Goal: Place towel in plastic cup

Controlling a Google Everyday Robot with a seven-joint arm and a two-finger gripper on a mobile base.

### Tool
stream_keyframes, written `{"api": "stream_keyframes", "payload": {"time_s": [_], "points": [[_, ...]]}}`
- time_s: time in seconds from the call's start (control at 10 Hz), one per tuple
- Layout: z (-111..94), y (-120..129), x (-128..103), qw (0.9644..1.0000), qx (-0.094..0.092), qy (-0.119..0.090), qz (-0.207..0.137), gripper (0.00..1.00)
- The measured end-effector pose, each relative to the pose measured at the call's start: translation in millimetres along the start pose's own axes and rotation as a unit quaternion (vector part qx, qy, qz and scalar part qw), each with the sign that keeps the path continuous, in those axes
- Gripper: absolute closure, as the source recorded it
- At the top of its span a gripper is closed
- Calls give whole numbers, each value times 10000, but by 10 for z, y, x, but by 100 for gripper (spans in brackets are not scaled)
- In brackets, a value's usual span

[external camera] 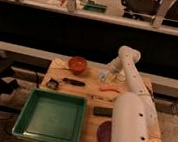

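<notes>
My gripper (105, 74) hangs at the end of the white arm (130, 87), low over the back middle of the wooden table (94, 99). It is right at a small pale, clear-looking object (102, 77) that may be the plastic cup. A pale crumpled cloth (58, 63), probably the towel, lies at the back left corner, left of an orange bowl (77, 64). The gripper is well to the right of that cloth and holds nothing that I can make out.
A green tray (52, 116) fills the front left. A black utensil (74, 82), a small dark object (53, 84), an orange-handled tool (110, 90), a black bar (103, 110) and a purple plate (105, 134) lie on the table. The arm's thick lower link (131, 133) covers part of the right side.
</notes>
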Motion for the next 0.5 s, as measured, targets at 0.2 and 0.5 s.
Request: {"api": "stream_keyframes", "payload": {"time_s": [0.2, 0.5], "points": [[37, 3, 6, 10000, -58, -37, 5, 51], [103, 13, 5, 9998, -190, -86, 42, 42]]}}
